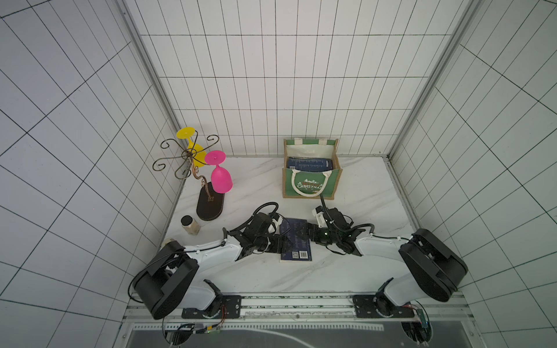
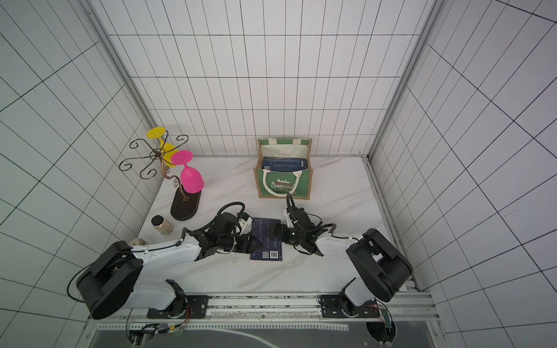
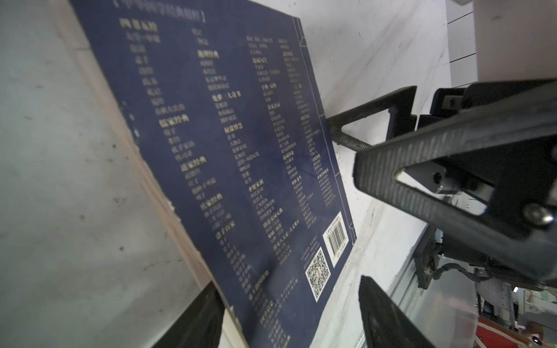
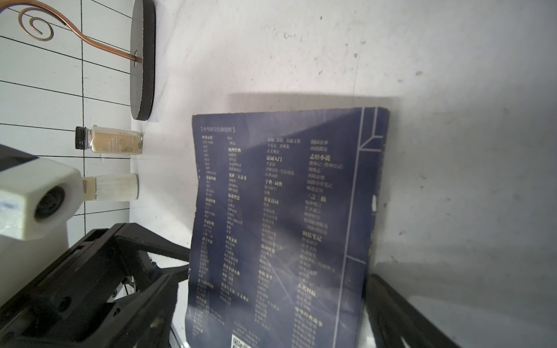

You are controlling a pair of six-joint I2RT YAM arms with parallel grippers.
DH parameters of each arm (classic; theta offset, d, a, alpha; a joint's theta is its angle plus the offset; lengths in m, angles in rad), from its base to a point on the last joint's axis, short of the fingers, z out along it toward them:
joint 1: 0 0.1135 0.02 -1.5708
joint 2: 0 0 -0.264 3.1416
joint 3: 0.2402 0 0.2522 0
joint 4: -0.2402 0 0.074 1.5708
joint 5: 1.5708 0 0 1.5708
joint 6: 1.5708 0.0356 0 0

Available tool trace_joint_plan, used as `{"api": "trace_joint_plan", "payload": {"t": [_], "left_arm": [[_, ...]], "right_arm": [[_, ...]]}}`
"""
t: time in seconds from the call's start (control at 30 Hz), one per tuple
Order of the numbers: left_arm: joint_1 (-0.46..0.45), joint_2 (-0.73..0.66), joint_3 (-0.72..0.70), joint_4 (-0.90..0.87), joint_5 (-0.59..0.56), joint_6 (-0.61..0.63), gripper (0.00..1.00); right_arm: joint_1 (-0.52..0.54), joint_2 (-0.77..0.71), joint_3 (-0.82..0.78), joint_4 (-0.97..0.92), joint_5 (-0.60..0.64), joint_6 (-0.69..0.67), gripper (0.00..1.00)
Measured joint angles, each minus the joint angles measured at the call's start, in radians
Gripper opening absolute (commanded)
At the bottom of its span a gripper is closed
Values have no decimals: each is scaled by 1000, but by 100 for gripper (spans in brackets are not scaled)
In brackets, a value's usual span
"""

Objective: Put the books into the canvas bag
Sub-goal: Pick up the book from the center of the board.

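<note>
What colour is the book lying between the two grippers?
Navy blue book, with pale text columns and a white barcode patch; clearest in the left wrist view.

Small pale print on the navy blue paperback (image 3: 241, 150) is too blurred to read in both wrist views, whose edges cut the cover off. In the tan jute tote bag with green front (image 1: 331, 180), only one navy book (image 1: 310, 164) shows; any beneath are hidden.

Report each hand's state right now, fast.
Left hand: open, astride the navy blue paperback book's edge, not clamped.
Right hand: open wide at that book's opposite edge, holding nothing.
</note>
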Motion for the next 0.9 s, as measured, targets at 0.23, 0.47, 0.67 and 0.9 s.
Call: {"api": "trace_joint_plan", "payload": {"t": [0.23, 0.47, 0.67, 0.9], "left_arm": [[1, 24, 13, -22, -9, 28, 29], [3, 31, 13, 3, 12, 15, 0], [8, 31, 11, 19, 24, 42, 0], [13, -51, -60, 85, 92, 105, 0]], "right_arm": [[0, 0, -1, 3, -2, 0, 98], [-13, 0, -2, 3, -18, -3, 97], [-88, -21, -32, 8, -109, -58, 98], [-220, -66, -76, 7, -268, -193, 97]]}}
